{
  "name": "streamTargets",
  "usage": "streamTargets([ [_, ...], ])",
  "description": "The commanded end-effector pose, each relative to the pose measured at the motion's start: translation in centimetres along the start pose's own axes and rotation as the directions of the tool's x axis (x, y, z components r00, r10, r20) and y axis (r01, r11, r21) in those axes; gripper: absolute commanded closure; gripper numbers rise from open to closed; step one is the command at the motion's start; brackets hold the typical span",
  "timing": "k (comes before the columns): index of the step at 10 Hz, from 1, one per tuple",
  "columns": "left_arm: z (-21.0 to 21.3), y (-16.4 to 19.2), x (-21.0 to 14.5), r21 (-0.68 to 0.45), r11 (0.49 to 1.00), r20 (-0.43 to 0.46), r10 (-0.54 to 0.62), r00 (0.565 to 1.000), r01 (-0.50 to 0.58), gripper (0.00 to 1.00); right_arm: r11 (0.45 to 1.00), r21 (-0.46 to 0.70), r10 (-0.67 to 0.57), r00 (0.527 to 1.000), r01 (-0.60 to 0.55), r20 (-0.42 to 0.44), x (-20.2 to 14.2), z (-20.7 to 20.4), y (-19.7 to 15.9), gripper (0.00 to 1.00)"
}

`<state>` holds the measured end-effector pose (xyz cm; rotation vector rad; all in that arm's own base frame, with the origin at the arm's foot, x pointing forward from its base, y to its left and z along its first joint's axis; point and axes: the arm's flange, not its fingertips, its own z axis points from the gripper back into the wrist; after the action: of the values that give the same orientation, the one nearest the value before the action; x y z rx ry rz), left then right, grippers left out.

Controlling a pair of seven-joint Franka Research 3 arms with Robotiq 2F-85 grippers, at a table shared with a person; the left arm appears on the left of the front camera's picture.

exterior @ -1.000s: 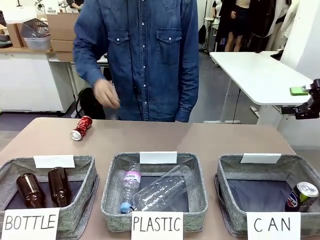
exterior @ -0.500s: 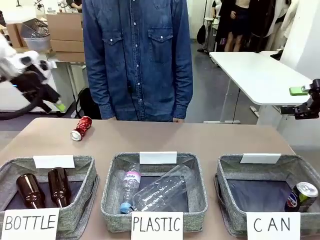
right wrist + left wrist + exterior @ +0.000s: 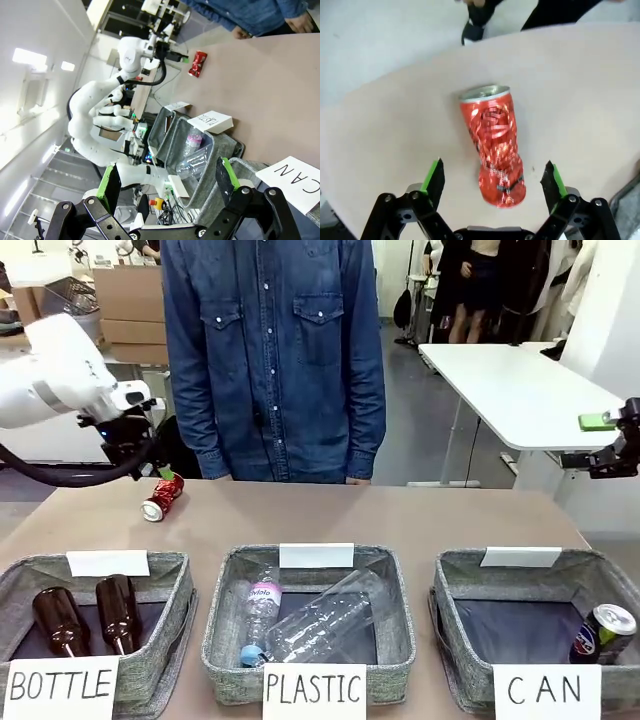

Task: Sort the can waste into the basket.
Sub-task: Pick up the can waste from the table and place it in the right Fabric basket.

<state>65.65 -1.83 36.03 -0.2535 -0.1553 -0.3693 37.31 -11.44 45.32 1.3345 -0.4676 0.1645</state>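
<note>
Red can (image 3: 494,145) on side btwn left gripper's (image 3: 494,164) wide-spread fingers, untouched.

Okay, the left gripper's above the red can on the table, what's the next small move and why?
Probably lower the left gripper straight down until its open jaws straddle the red can. The can lies on its side between the spread jaws, untouched; the blue can already sits in the CAN basket.

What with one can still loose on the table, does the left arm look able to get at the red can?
Probably yes: the left end effector is open and aimed at the lying red can, which sits in line between its two fingers, and nothing stands in between.
</note>
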Motion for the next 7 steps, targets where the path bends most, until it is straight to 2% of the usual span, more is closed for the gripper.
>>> streamTargets([
  [1, -0.5, 0.5, 0.8, -0.017, 0.998, 0.017, 0.055, 0.998, -0.055, 0.00, 1.000, 0.004, 0.015, 1.000, -0.015, 0.005, 0.0, -0.1, 0.0, 0.00],
  [4, -3.3, 0.0, 0.6, -0.060, 0.997, 0.039, 0.041, 0.998, -0.038, 0.00, 1.000, 0.004, 0.015, 1.000, -0.015, 0.005, 0.0, -0.1, 0.0, 0.00],
  [7, -4.5, -0.6, 0.7, -0.047, 0.999, 0.017, 0.020, 1.000, -0.020, 0.00, 1.000, 0.004, 0.015, 1.000, -0.015, 0.005, 0.0, -0.1, 0.0, 0.00],
])
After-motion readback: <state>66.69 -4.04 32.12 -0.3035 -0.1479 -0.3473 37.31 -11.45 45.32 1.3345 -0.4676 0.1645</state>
